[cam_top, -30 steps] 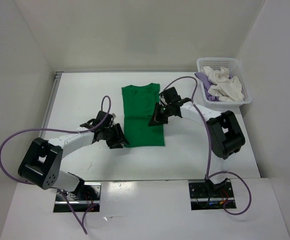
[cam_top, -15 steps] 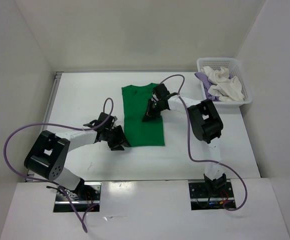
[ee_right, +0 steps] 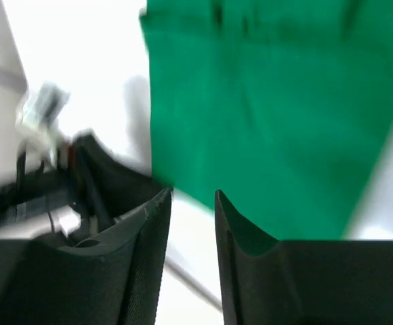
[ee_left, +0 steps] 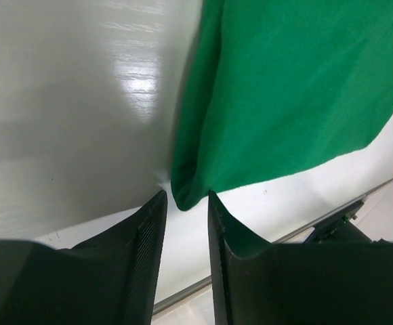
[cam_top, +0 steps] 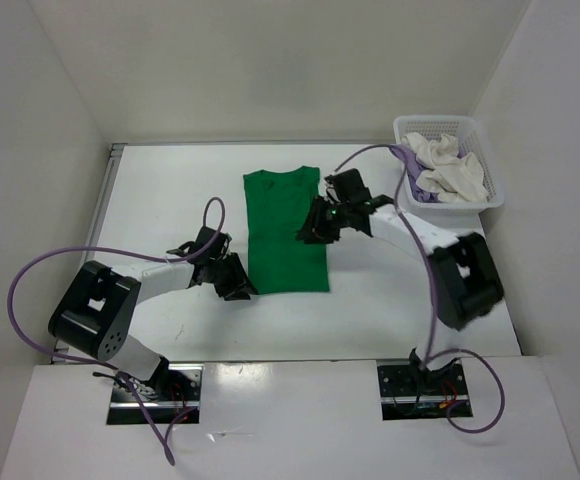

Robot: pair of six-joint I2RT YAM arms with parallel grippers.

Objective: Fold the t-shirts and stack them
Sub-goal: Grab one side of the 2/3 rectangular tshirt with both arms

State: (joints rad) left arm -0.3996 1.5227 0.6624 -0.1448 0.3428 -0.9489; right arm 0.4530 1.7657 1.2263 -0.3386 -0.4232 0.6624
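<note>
Left gripper (ee_left: 186, 198) is low by the near left corner of the green t-shirt (cam_top: 282, 225). Its two fingers (ee_left: 142, 250) are hard, black and smooth, with curved tips. They stand a little apart, and a thin strip of white table (cam_top: 170, 190) shows between them. The corner of the shirt sits right at the tips. I cannot tell if the tips touch it, but they are not squeezed on it.

The green t-shirt is soft, smooth cloth. It is folded into a long shape like a tall box. It lies flat in the middle of the table, with its neck toward the far edge. Its left side is a thick, rounded fold. The table is white, hard and a bit shiny.

The right gripper (cam_top: 308, 232) is over the right long side of the green shirt, about halfway along it. Its black fingers are apart too, and nothing is between them. The wrist view is blurry, but green cloth and white table show past the gap.

A white plastic basket (cam_top: 438, 121) with little holes in its walls stands at the far right corner of the table. The white t-shirt (cam_top: 450, 170) lies in it, all lumpy and crumpled. The lavender t-shirt (cam_top: 404, 155) is under it and hangs a bit over the basket's left rim.
</note>
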